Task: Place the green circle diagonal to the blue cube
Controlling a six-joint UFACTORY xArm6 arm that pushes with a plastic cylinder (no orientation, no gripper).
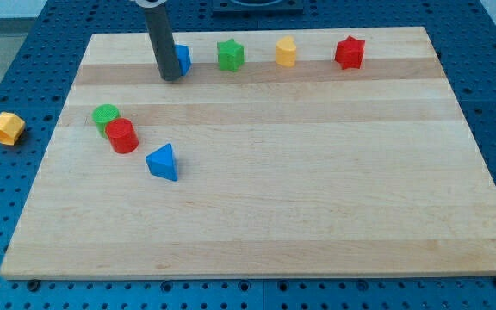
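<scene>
Arm: a straight dark grey rod comes down from the view's top edge, nearly upright, leaning slightly toward the view's right as it descends; only the rod shows, the rest of the arm is out of the frame
My tip [171, 77]: rests on the light wooden desk [317, 207] near its top-left part, just at the view's left of the blue cube [182, 58], whose left side the rod hides; whether they touch I cannot tell
End effector: a plain rod end with nothing to spread or pinch, and it holds nothing
Green circle [105, 116]: a small green cylinder block at the desk's left side, well below and to the view's left of my tip and the blue cube
Red cylinder block [122, 136]: touching the green circle on its lower right
Blue triangular block [163, 163]: just below and to the right of the red cylinder, apart from it
Top row: right of the blue cube stand a green star-shaped block [230, 55], a yellow rounded block [286, 52] whose exact shape is unclear, and a red star-shaped block [350, 52], each apart from the next
Off the desk: a yellow hexagonal block [8, 128] lies on the blue perforated surface [24, 52] at the view's left
</scene>
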